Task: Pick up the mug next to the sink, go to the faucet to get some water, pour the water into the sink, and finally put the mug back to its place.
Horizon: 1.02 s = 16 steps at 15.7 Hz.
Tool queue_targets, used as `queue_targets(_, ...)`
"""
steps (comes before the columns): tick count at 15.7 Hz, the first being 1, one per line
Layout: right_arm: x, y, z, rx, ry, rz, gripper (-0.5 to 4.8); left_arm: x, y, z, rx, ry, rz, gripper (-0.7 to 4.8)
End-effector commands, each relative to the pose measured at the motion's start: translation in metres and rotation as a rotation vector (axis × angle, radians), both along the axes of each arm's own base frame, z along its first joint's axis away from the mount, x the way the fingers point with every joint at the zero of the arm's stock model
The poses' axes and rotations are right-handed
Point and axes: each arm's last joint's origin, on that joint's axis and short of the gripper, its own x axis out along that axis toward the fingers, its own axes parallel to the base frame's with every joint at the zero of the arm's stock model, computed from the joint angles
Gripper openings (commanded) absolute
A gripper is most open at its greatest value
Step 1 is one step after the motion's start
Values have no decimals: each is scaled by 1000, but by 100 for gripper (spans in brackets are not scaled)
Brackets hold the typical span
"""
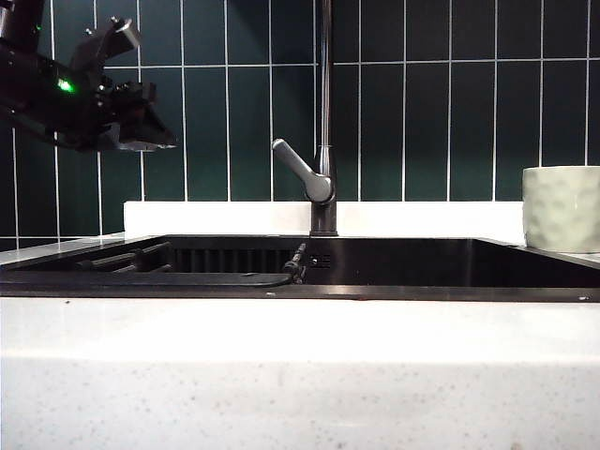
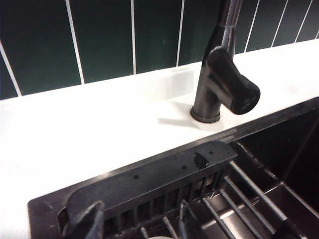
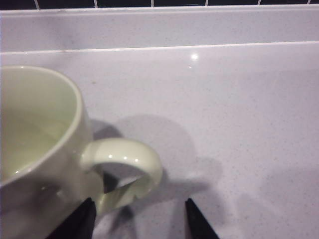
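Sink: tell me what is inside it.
Inside the sink, dark rack bars lie along its left part, below the left gripper, which hangs open over them. The basin floor under the bars and the right part, by the mug, stay too dark to read.

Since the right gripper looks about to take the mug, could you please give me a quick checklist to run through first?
1. Mug upright on the counter: ok.
2. Right gripper open, fingertips either side of the mug handle: ok.
3. Mug not yet gripped: ok.
4. Left gripper raised above the sink, left of the faucet, away from the mug: ok.
5. Left gripper open: ok.
6. Mug empty: cannot tell.
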Motion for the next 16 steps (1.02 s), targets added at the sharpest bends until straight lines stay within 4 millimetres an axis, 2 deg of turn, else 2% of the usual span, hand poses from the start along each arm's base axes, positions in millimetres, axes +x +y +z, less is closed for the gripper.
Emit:
queue_targets(1,5,-2,2,-14,-60,-7,244,0,0,3,-4,-20,2,188)
queue_targets(9,15,-8,-12,-17,-55,-39,244,0,0,3,-6,-18,-3,188)
queue_targets(16,31,-19,-9,6,-92,-48,243,1,-2,0,-34,1,-68,188)
